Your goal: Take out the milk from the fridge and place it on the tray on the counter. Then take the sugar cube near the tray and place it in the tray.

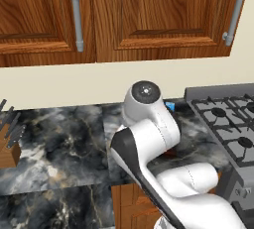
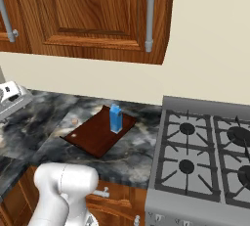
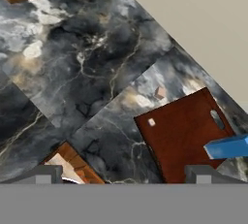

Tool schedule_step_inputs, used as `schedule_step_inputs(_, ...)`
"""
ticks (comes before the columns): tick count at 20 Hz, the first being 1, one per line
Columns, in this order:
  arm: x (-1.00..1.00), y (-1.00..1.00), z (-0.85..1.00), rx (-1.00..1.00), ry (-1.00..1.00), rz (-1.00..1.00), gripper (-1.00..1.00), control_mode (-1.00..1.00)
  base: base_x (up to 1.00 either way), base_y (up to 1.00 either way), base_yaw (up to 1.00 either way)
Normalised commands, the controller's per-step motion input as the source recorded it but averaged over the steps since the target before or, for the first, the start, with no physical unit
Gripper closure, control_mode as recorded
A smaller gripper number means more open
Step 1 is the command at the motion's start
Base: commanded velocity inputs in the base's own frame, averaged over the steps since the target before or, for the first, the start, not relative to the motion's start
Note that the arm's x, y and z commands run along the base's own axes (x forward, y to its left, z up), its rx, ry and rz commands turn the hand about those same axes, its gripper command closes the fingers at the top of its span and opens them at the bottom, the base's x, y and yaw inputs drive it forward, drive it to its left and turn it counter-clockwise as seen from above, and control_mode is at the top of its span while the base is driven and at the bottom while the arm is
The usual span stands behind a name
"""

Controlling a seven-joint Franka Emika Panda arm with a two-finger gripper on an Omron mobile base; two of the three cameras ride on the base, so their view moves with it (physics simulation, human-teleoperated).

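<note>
The blue milk [image 2: 115, 118] carton stands upright on the dark reddish-brown tray [image 2: 95, 137], at its far edge. That tray lies on the black marble counter [image 2: 44, 127] just left of the stove. A small pale sugar cube [image 3: 159, 92] sits on the marble close to the tray's [image 3: 184, 131] left side. In the hand view the milk [image 3: 226, 147] pokes in at the right. My gripper [image 3: 123, 175] hangs open above the counter, left of the tray and apart from it, with nothing between its fingers. The fridge is out of view.
A gas stove [image 2: 205, 156] adjoins the counter on the right. A wooden knife block [image 1: 7, 141] stands at the far left of the worktop. Brown wall cabinets [image 2: 88, 14] hang overhead. My white arm [image 1: 149, 139] covers the tray area in the left base view.
</note>
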Motion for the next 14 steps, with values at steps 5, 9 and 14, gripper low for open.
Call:
schedule_step_inputs(5, 0.12, 0.0, -0.31, -0.05, 0.0, -0.05, -1.0, -1.0, 0.0, 0.0, 0.0)
schedule_step_inputs(9, 0.29, 0.0, -0.27, 0.0, 0.08, 0.0, -1.0, -1.0, 0.0, 0.0, 0.0)
schedule_step_inputs(14, 0.32, 0.0, -0.23, 0.0, 0.1, 0.0, -1.0, -1.0, 0.0, 0.0, 0.0)
